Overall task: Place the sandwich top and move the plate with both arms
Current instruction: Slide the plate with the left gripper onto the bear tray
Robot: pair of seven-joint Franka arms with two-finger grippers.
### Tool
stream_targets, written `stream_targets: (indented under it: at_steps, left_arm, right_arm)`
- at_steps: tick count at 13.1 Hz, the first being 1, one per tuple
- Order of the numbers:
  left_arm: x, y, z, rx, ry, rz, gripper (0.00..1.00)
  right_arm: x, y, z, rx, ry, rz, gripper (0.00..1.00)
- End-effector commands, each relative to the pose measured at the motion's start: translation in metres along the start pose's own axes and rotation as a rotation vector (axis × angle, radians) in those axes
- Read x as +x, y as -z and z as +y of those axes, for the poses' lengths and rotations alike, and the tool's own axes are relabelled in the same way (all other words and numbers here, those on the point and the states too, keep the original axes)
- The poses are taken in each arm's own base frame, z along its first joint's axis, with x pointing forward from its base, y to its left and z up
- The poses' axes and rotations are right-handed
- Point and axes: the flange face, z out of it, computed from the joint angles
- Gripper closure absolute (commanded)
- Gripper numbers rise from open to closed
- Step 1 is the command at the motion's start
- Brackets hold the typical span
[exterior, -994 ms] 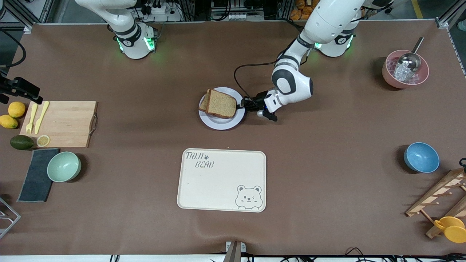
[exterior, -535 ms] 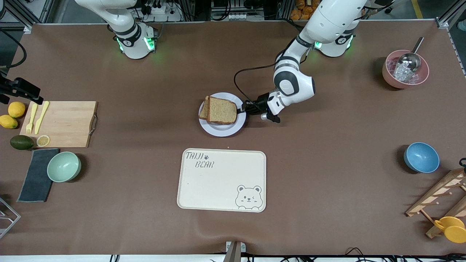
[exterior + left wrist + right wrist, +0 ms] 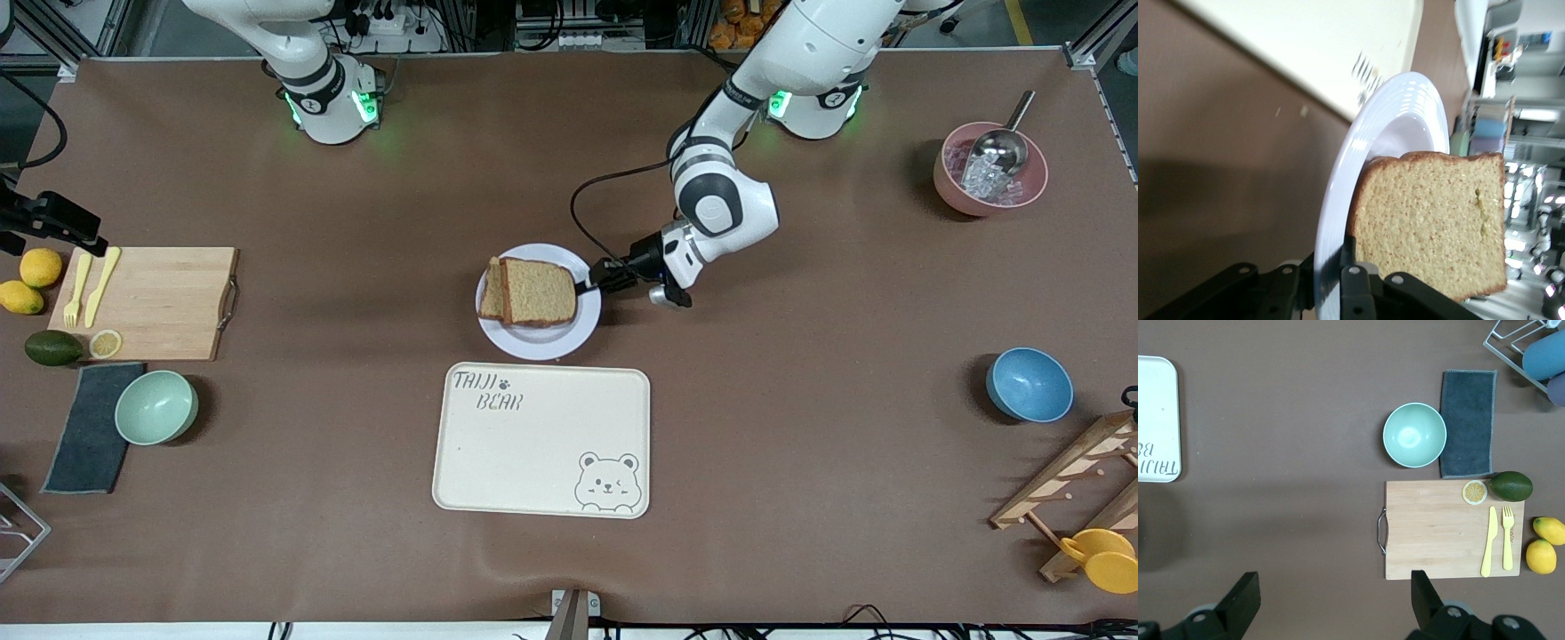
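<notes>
The pale plate (image 3: 544, 344) sits mid-table, just farther from the front camera than the cream bear tray (image 3: 533, 444). The sandwich top (image 3: 537, 292), a brown bread slice, lies on another slice on the plate. My left gripper (image 3: 594, 283) is shut on the plate's rim at the left arm's end. In the left wrist view the rim (image 3: 1338, 193) runs between my left gripper's (image 3: 1335, 293) jaws, with the bread (image 3: 1438, 220) beside them. My right gripper (image 3: 1335, 587) is open and empty, high over bare table by the cutting board (image 3: 1451, 528). It is at the left edge of the front view.
The cutting board (image 3: 151, 302) with a yellow knife and fork, lemons, an avocado, a green bowl (image 3: 156, 406) and a grey cloth lie at the right arm's end. A pink bowl (image 3: 989, 169), a blue bowl (image 3: 1029, 384) and a wooden rack are at the left arm's end.
My left gripper has moved the plate with the sandwich nearer to the front camera, up to the tray's edge. The right arm has not visibly moved.
</notes>
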Motion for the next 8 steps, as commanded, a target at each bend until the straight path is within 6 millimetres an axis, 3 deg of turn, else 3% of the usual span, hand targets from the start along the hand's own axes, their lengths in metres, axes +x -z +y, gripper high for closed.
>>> stream_targets:
  at_steps: [1,8]
  left_arm:
    - [0.029,-0.005,0.019,-0.065,0.034,0.063,1.0]
    - [0.096,-0.032,0.025,-0.025,0.091,0.218,1.0]
  right_arm:
    - [0.003,0.002,-0.001,-0.007,-0.011,-0.005,0.0]
    - [0.004,0.001,-0.001,-0.007,-0.011,-0.005,0.0]
